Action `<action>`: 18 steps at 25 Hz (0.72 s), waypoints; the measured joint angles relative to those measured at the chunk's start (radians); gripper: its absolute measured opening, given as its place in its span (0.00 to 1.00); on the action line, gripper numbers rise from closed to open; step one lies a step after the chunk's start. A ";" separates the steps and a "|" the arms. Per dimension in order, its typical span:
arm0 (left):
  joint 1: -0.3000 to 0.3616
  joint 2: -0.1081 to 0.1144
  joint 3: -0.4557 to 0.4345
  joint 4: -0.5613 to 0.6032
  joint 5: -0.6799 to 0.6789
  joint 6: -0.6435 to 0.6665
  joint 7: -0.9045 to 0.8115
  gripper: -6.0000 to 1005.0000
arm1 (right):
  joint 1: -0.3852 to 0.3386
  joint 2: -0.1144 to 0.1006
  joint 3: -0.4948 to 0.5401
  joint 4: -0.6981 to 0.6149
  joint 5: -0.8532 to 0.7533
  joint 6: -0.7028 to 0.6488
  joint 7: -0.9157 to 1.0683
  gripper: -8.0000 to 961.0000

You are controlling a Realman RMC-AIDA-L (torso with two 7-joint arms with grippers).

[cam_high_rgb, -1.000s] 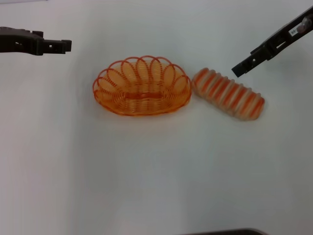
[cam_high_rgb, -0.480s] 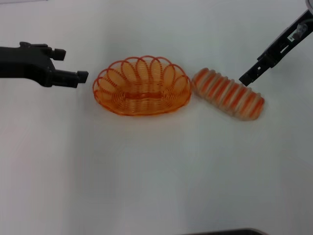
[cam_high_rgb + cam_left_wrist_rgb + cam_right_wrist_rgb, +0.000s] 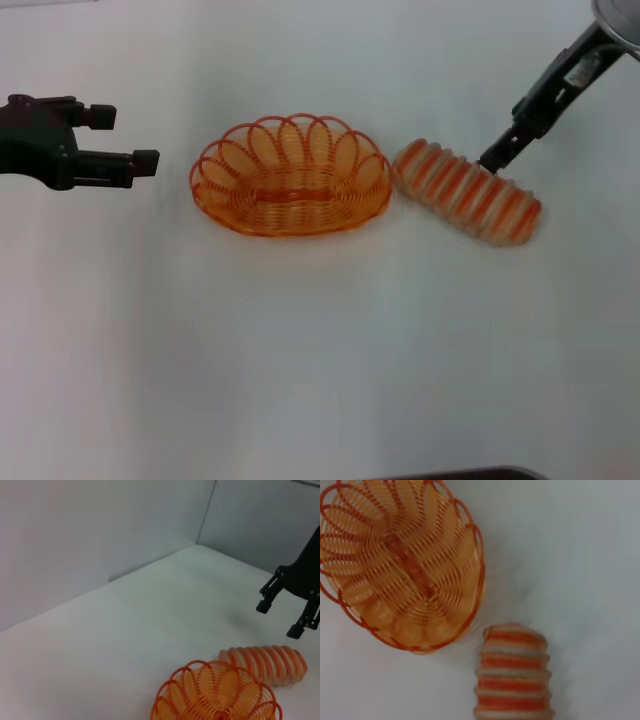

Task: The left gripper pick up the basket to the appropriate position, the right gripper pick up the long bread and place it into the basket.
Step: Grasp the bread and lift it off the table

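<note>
The basket looks like woven plastic — glossy orange, bent into smooth loops, open between the strands. The long bread has a ridged, matt skin, soft-looking like foam or plastic. Both grippers — left gripper and right gripper — are matt black, hard plastic or metal. The table is smooth, matt white.

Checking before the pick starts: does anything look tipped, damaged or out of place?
Nothing stands out. The basket sits upright and empty, the long bread lies whole beside it, and both the left gripper and right gripper are open.
</note>
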 joint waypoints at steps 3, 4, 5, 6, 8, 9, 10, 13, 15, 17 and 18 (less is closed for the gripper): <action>0.008 -0.003 0.000 -0.001 -0.005 0.000 0.006 0.88 | 0.011 0.009 -0.014 0.007 0.000 0.015 0.009 0.98; 0.010 -0.005 0.000 -0.001 -0.006 -0.001 0.009 0.88 | 0.014 0.013 -0.021 0.008 0.000 0.018 0.015 0.98; 0.012 -0.006 -0.001 -0.001 -0.007 -0.003 0.012 0.88 | 0.016 0.018 -0.028 0.009 0.000 0.022 0.022 0.98; 0.013 -0.007 -0.003 -0.002 -0.008 -0.004 0.015 0.88 | 0.018 0.023 -0.036 0.009 0.000 0.026 0.028 0.98; 0.016 -0.008 -0.005 -0.004 -0.009 -0.005 0.019 0.88 | 0.020 0.034 -0.055 0.011 -0.003 0.035 0.044 0.98; 0.018 -0.009 -0.005 -0.004 -0.009 -0.005 0.021 0.88 | 0.020 0.038 -0.065 0.011 -0.003 0.039 0.052 0.98; 0.018 -0.009 -0.005 -0.004 -0.009 -0.005 0.021 0.88 | 0.020 0.041 -0.073 0.013 -0.003 0.042 0.059 0.98; 0.021 -0.011 -0.006 -0.004 -0.009 -0.006 0.022 0.88 | 0.020 0.043 -0.093 0.031 -0.003 0.058 0.085 0.98; 0.026 -0.013 -0.006 -0.003 -0.011 -0.006 0.025 0.88 | 0.020 0.044 -0.094 0.046 -0.003 0.070 0.092 0.98; 0.027 -0.014 -0.006 -0.003 -0.011 -0.006 0.027 0.88 | 0.018 0.045 -0.100 0.057 -0.001 0.080 0.097 0.98; 0.027 -0.016 -0.006 -0.003 -0.011 -0.006 0.029 0.88 | 0.018 0.046 -0.102 0.064 0.000 0.084 0.097 0.98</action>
